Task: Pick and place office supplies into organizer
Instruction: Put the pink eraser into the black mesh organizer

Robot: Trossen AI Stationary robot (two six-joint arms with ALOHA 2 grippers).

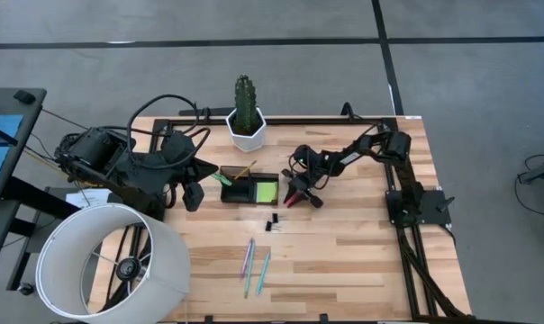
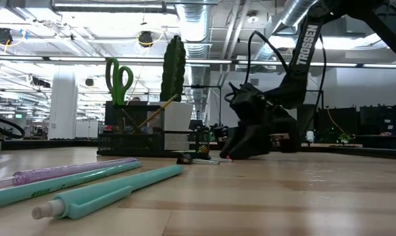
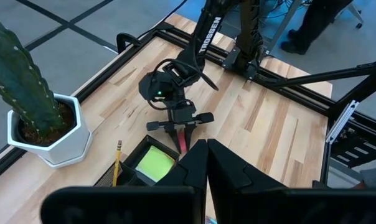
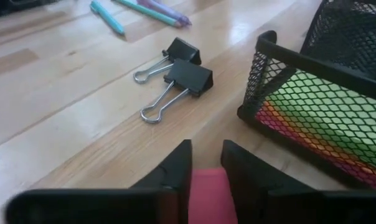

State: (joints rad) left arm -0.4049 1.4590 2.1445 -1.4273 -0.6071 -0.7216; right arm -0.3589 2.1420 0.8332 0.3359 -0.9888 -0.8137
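The right tool [image 4: 205, 163] pinches the pink eraser [image 4: 208, 193] low just beside the organizer [image 1: 250, 191], seemingly lining up to drop it in, while the left tool [image 1: 193, 195], closed and empty, waits across the organizer.

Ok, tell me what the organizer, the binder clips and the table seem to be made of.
The organizer: apparently black metal mesh, matte; its walls are a see-through diamond grid.
The binder clips: black bodies, probably painted steel, with shiny silver wire handles.
The table: pale wood planks, visible grain and seams, smooth with a slight sheen.
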